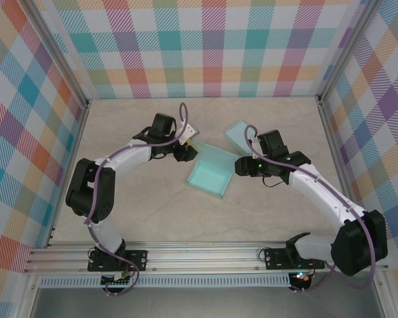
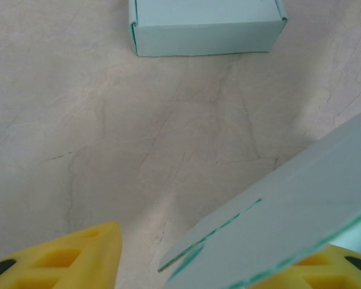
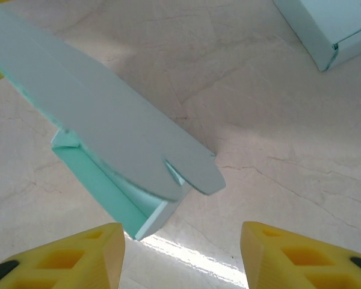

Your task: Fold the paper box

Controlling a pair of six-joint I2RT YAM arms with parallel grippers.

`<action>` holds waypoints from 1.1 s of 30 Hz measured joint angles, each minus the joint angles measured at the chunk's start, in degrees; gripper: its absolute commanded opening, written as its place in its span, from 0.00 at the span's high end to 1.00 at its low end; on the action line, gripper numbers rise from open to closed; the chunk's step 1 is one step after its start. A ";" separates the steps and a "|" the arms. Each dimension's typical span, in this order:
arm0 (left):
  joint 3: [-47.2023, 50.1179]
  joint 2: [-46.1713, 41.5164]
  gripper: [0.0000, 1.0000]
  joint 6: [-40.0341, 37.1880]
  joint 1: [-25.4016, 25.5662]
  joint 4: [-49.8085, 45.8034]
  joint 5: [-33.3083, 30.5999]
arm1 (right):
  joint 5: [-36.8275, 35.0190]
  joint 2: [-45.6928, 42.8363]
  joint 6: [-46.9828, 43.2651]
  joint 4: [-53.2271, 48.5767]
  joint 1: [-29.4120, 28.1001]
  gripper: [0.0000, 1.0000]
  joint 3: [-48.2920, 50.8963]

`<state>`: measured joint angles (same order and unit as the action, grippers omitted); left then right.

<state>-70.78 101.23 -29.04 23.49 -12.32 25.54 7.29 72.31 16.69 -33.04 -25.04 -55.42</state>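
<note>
Pale table (image 1: pixel 152 218) carries the half-folded paper box (image 1: pixel 209 177). My left gripper (image 1: pixel 188 152) is spread, the lid (image 2: pixel 289 205) just by one finger; my right gripper (image 1: pixel 243 165) gapes empty.

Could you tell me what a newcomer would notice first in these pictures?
First, the half-folded mint paper box at the middle of the table, its lid flap raised. The left tool sits at the flap's corner and the right tool by its right side, both open. A closed box of the same colour lies just behind, within loud checked walls.
</note>
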 measured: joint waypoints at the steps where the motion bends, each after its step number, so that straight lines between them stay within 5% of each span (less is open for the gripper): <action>1: -0.26 0.15 0.50 -0.07 0.00 -0.35 0.42 | -0.22 0.83 -0.24 0.20 -0.17 0.48 -0.39; 11: -1.53 0.31 0.65 -1.05 0.00 -4.31 1.01 | -1.53 7.08 -2.03 2.14 -2.40 0.60 -3.45; 21: -2.29 0.50 0.90 -0.70 0.00 -6.23 1.42 | -5.01 9.70 -2.78 2.36 -4.39 0.91 -4.81; 33: 0.92 -1.53 1.00 5.77 1.53 -1.51 -2.05 | -11.58 12.00 -2.34 2.89 -7.61 0.94 -6.99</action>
<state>-69.87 99.70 -23.27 25.02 -13.82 23.49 -4.29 84.31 14.35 -30.15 -32.64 -62.41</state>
